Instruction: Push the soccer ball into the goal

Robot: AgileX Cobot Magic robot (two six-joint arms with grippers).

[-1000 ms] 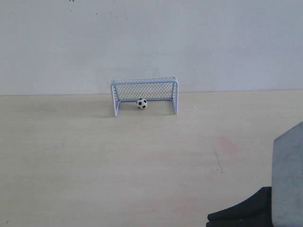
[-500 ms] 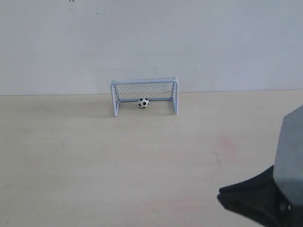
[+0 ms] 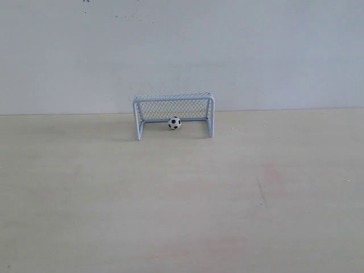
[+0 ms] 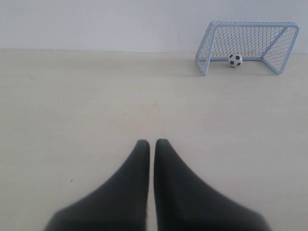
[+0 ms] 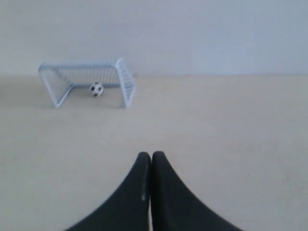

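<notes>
The goal is standing upright on the table, close to the wall. Its long axis, the crossbar, is running left to right across the exterior view, parallel to the wall, and its open mouth is facing away from the wall, toward the wide bare stretch of table. The ball is sitting on the table inside the goal, about midway between the two posts and well behind the line joining them, near the low back bar. Whether it is touching the netting cannot be told.

The left gripper is hanging over the table, well apart from the goal and ball, with its two dark fingers pressed almost together, only a thin slit showing between them, and pinching nothing. The right gripper is hanging likewise, fingers pressed tight together on nothing, tips pointing toward the wall, with the goal and ball lying well ahead and off to one side.
</notes>
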